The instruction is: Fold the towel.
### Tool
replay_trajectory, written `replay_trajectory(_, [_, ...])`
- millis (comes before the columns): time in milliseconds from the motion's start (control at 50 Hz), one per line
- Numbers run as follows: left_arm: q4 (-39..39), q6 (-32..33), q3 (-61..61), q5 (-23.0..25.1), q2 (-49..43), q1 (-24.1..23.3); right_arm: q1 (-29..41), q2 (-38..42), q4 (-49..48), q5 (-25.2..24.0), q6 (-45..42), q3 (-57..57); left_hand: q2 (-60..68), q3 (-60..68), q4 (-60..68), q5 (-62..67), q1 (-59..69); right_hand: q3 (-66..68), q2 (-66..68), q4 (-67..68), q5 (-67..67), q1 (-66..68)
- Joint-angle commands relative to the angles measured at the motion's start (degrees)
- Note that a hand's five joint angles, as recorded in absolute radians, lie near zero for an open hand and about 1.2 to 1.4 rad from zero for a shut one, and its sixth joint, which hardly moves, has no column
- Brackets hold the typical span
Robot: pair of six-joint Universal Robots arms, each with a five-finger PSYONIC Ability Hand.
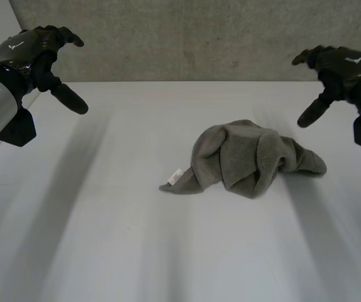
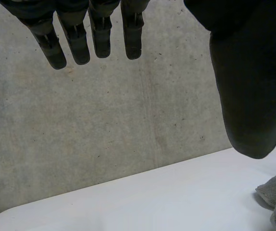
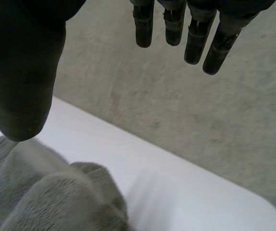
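1. Grey terry towel (image 1: 243,157) lies in a crumpled heap on the white table (image 1: 92,239), a little to the robot's right of centre; nothing is folded yet, so the task looks to be at its very start.
2. Heap shape: humped in the middle; one corner with a small white label (image 1: 176,177) lies flat toward the left side; a tail of cloth trails out toward the right side.
3. Left hand (image 1: 33,53): raised, well apart from the towel; fingers straight, thumb held wide of them; holds nothing.
4. Right hand (image 1: 338,66): likewise raised, nearer the towel but not touching; fingers extended, thumb wide apart; empty.
5. Handling, my read: soft, limp, light; no stiffness, so it will sag from any grip; fuzzy pile should give decent friction, so slip is unlikely; not fragile.
6. Where to grip, my read: the two protruding ends, label corner for the left hand, trailing tail for the right; pinch the edge, not the hump; grabbing the middle would only lift a wad; it needs spreading flat before any fold.
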Motion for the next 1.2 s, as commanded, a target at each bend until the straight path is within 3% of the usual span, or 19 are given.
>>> replay_trajectory(20, [0.1, 0.0, -0.1, -0.1, -0.3, 0.0, 0.5, 9.8, 0.8, -2.7, 0.5, -5.7, -3.7, -3.0, -3.4, -2.8, -4.2, -2.5, -4.6, -4.4, -3.5, -3.7])
replay_trajectory(220, [0.2, 0.1, -0.3, -0.1, -0.7, -0.1, 1.8, 32.9, 7.2, -2.7, 2.2, -23.2, -3.7, -3.0, -3.4, -2.8, -4.2, -2.5, -4.6, -4.4, -3.5, -3.7])
replay_trajectory(460, [1.0, 0.1, -0.4, 0.0, -1.2, -0.1, 3.5, 41.7, 7.7, -1.4, 1.8, -27.8, -3.7, -3.0, -3.4, -2.8, -4.2, -2.5, -4.6, -4.4, -3.5, -3.7])
replay_trajectory(480, [1.0, 0.1, -0.3, 0.0, -1.3, -0.1, 4.0, 42.4, 7.8, -1.8, 1.7, -28.0, -3.7, -3.0, -3.4, -2.8, -4.2, -2.5, 8.6, -4.4, 9.7, 9.5])
replay_trajectory(500, [1.0, 0.1, -0.3, 0.0, -1.3, -0.1, 4.0, 42.4, 7.8, -1.8, 1.7, -28.0, -3.7, -3.0, -3.4, -2.8, -4.2, -2.5, 8.8, -4.4, 9.9, 9.7])
replay_trajectory(540, [1.0, 0.1, -0.3, 0.0, -1.3, -0.1, 4.6, 42.6, 7.8, -2.6, 1.7, -27.7, -3.7, -3.0, -3.4, -2.8, -4.2, -2.5, 62.4, -4.4, 63.4, 63.2])
replay_trajectory(620, [1.0, 0.1, -0.3, 0.0, -1.2, 0.0, 5.3, 40.9, 7.7, -4.3, 1.8, -26.3, -3.7, -3.0, -3.4, -2.8, -4.2, -2.5, 65.4, -4.4, 66.5, 66.3])
replay_trajectory(700, [1.0, 0.1, -0.1, 0.0, -0.8, 0.1, 7.5, 31.2, 5.2, -7.9, 2.3, -20.0, -3.7, -3.0, -3.4, -2.8, -4.2, -2.5, 65.4, -4.4, 66.5, 66.3])
replay_trajectory(820, [1.0, 0.1, 0.1, 0.2, -0.5, 0.4, 11.1, 17.0, -4.5, -7.8, 2.3, -6.0, -3.7, -3.0, -3.4, -2.8, -4.2, -2.5, 65.4, -4.4, 66.5, 66.3])
replay_trajectory(1000, [1.0, 0.3, -0.9, 0.4, 0.0, -0.2, 20.9, 13.4, -7.4, -7.9, 1.7, 5.6, -3.7, -3.0, -3.4, -2.8, -4.2, -2.5, 65.4, -4.4, 66.5, 66.3])
replay_trajectory(1020, [1.0, 0.3, -1.7, 0.5, 0.3, -0.3, 23.5, 14.7, -7.6, -8.1, 1.3, 6.1, -3.7, -3.0, -3.4, -2.8, -4.2, -2.5, 57.7, -4.4, 58.7, 58.5])
replay_trajectory(1040, [1.0, 0.3, -2.6, 0.5, 0.7, -0.7, 25.3, 16.9, -7.3, -8.1, 0.6, 5.7, -3.7, -3.0, -3.4, -2.8, -4.2, -2.5, 13.6, -4.4, 14.7, 14.5])
replay_trajectory(1060, [1.0, 0.3, -2.6, 0.5, 0.7, -0.7, 25.3, 16.9, -7.3, -8.1, 0.6, 5.7, -3.7, -3.0, -3.4, -2.8, -4.2, -2.5, 13.2, -4.4, 14.2, 14.0])
replay_trajectory(1080, [1.1, 0.3, -3.9, 0.5, 0.8, -1.1, 26.4, 19.3, -6.7, -7.7, -0.9, 4.9, -3.7, -3.0, -3.4, -2.8, -4.2, -2.5, -4.6, -4.4, -3.5, -3.7])
replay_trajectory(1200, [1.1, 0.3, -10.4, 2.2, 0.7, -3.2, 24.6, 18.0, -4.7, -3.0, -8.5, 5.7, -3.7, -3.0, -3.4, -2.8, -4.2, -2.5, -4.6, -4.4, -3.5, -3.7])
